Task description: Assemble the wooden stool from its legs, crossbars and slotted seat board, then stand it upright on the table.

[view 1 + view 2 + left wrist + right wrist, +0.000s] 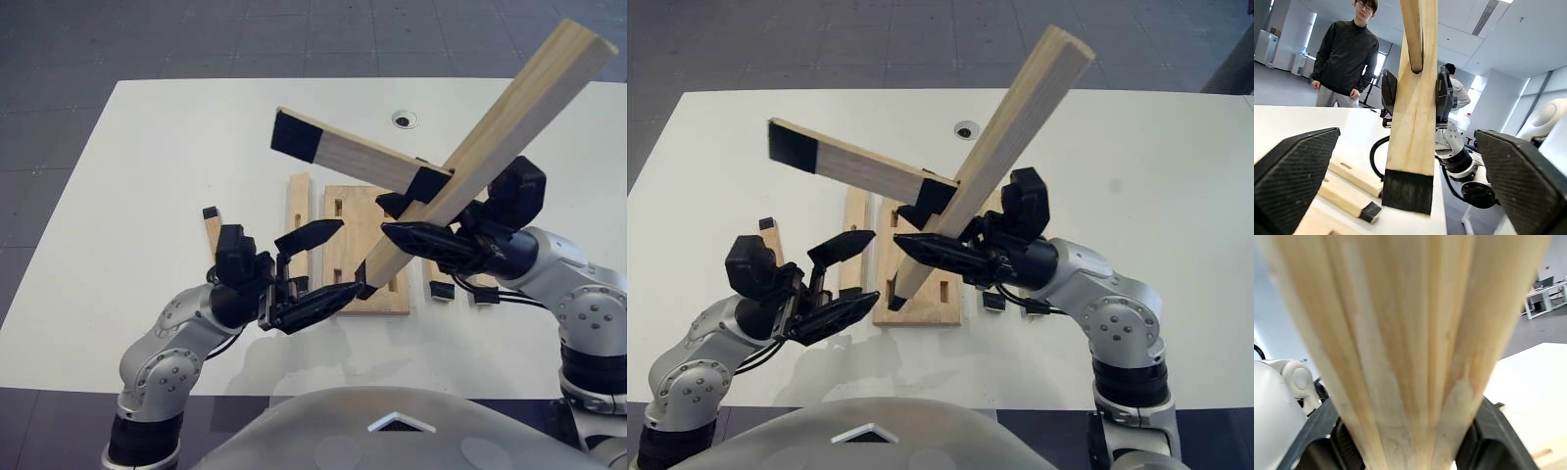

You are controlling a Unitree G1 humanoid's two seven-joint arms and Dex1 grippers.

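— Wood everywhere, so start me off: where is the long leg (509, 127)?
— Up in the air, slanting from the lower middle of the frame to the upper right corner. The right tool (387, 216) is clamped on it low down, one finger on each side.
— And the crossbar (362, 157)?
— Joined to that leg just above the grip, sticking out toward the upper left, its black-capped end free.
— The left tool (345, 257)?
— Spread wide, holding nothing, left of centre (its lower finger sits just beside the leg's dark bottom end; touching or not, I cannot tell).
— The seat board (355, 235)?
— Flat on the white tabletop (147, 176) in the middle, slots up, beneath the leg's lower end.
— Anything else lying about?
— A pale slat (298, 201) just left of the board, a short black-tipped stick (211, 227) farther left, and black-capped ends (441, 291) right of the board, under the right arm.
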